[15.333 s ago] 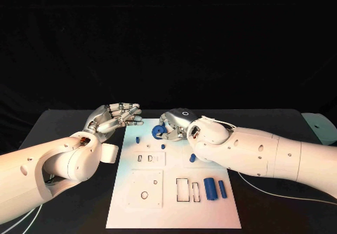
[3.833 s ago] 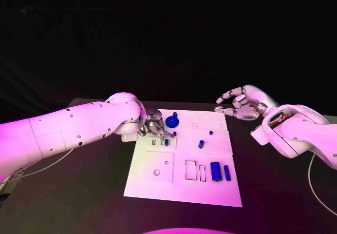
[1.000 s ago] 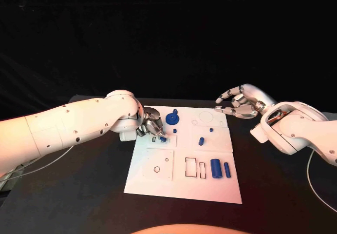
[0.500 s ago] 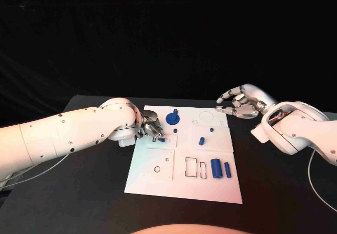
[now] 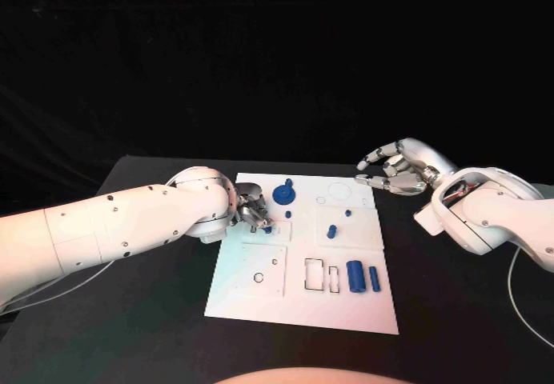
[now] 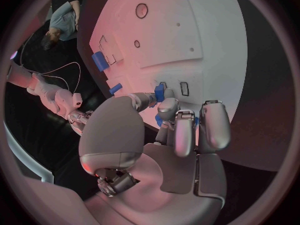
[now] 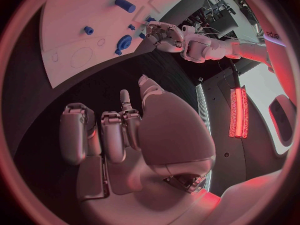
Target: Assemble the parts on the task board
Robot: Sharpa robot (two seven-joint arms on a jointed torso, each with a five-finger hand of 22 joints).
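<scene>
A smooth white left arm reaches in across the black table (image 5: 115,336), its silver left hand (image 5: 250,214) held over the left edge of the task board (image 5: 303,304), a flat white rectangular plate cut with rectangular and round recesses. The fingers (image 6: 182,132) are curled down together over a small blue part (image 5: 268,230) at a slot in the board's upper left; the wrist view shows blue between the fingertips and the plate, so the hand appears to pinch it, though the contact itself is partly hidden. Just beyond the hand lies a round blue disc-shaped part (image 5: 284,194) near the board's far edge, with a small blue peg (image 5: 287,214) beside it.

Toward the board's middle sit a stubby blue piece (image 5: 331,232) and a smaller blue stud (image 5: 347,214). In the lower right, a thick blue cylinder (image 5: 355,277) and a thinner blue rod (image 5: 373,278) lie side by side, next to empty rectangular outlines. The board's near edge is bare white, and dark table surrounds it on every side.

On the right, the right hand (image 5: 394,170) hovers off the board's far right corner, above the table, fingers loosely curled and apart, holding nothing. Its white forearm runs off the right edge, well apart from the parts.
</scene>
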